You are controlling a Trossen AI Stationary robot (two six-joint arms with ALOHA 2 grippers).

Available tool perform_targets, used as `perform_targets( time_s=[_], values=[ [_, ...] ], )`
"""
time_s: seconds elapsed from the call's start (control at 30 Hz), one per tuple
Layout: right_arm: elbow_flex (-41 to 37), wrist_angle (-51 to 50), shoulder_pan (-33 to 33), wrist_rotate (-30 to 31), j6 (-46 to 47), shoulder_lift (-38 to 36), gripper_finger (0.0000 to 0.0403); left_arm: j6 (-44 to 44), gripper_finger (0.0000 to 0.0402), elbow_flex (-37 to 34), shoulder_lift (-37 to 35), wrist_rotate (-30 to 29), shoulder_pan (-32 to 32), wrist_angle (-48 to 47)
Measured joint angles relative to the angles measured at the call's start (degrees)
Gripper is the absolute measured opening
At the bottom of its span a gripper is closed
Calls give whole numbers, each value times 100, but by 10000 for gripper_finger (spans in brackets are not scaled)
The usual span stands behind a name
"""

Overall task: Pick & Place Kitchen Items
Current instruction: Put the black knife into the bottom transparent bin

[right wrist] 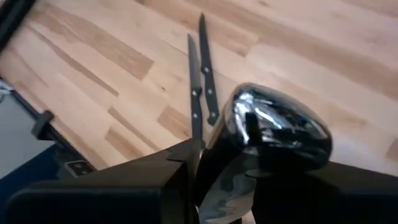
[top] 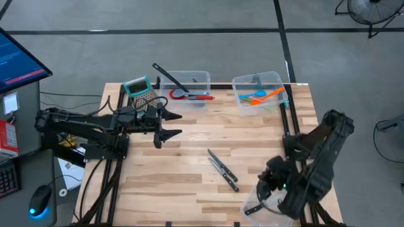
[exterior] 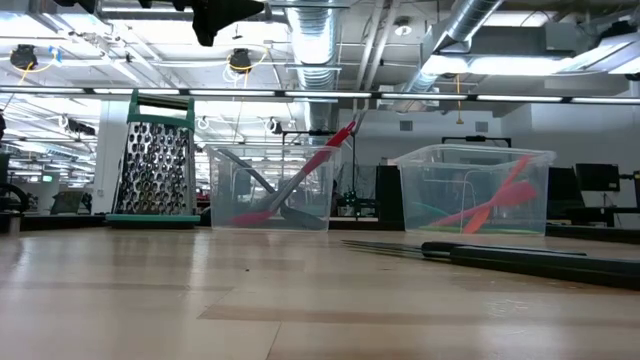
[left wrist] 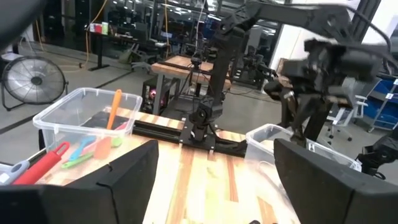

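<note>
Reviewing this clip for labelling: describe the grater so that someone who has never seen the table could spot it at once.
Start at the far edge of the wooden table, where two clear bins stand. Beside the left bin, on the side away from the other bin, the grater stands upright. It alone has a teal frame and handle around a perforated metal face; the bins are see-through plastic holding coloured utensils.

Both arms (top: 95, 126) were built of matte black jointed segments with black cabling, and each was ended by a gripper of two broad, flat, dark, wedge-shaped fingers (left wrist: 134, 180).
</note>
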Motion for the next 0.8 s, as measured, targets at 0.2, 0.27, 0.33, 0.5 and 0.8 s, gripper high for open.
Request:
perform_targets(
  time_s=[0.2,0.27,0.33,0.5,0.8],
  values=[
    [0,16,301,-241,783,711,85,2,297,0,0,0,0,7],
    [0,64,377,-469,1038,990,85,4,297,0,2,0,0,5],
    [-2,134,433,-738,1151,1215,85,36,297,0,10,0,0,10],
    [-4,233,404,-915,1254,1466,85,68,297,0,187,-50,0,27],
    [-8,238,321,-900,1303,1481,86,64,297,0,726,-55,1,78]
  ],
)
